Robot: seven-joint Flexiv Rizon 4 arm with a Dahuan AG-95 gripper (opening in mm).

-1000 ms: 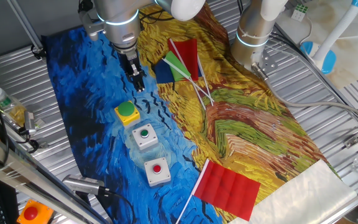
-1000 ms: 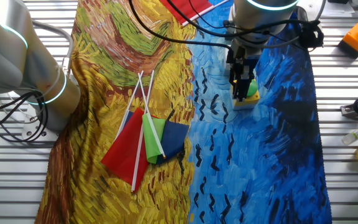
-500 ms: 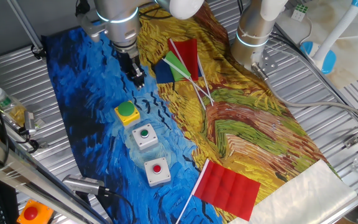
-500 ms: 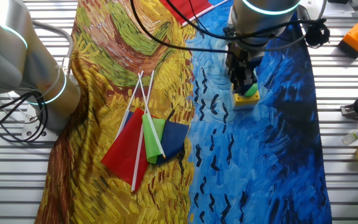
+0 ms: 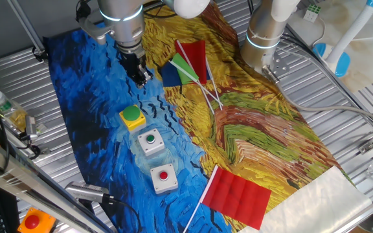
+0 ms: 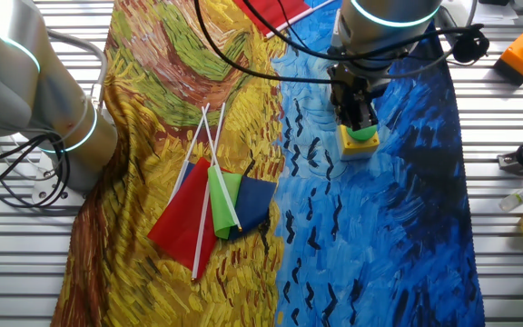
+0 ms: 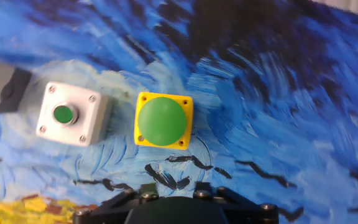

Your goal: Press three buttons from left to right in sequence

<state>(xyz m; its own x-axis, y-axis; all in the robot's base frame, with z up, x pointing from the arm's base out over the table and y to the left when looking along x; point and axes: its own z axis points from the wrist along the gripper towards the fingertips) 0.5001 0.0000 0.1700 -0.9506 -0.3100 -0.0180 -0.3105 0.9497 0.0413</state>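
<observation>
From where I stand, the gripper [image 5: 142, 78] hangs in the air above the blue part of the painted cloth [image 5: 83, 84], clear of the yellow box with the big green dome [image 5: 132, 116], and I cannot tell whether its fingers are spread or pressed together. The three button boxes sit in a row on the blue: the yellow one nearest the gripper, then the grey box with the small green button [image 5: 151, 142], then the grey box with the small red button [image 5: 164, 177]. The hand view looks straight down on the yellow box, with the green-button grey box just beside it.
</observation>
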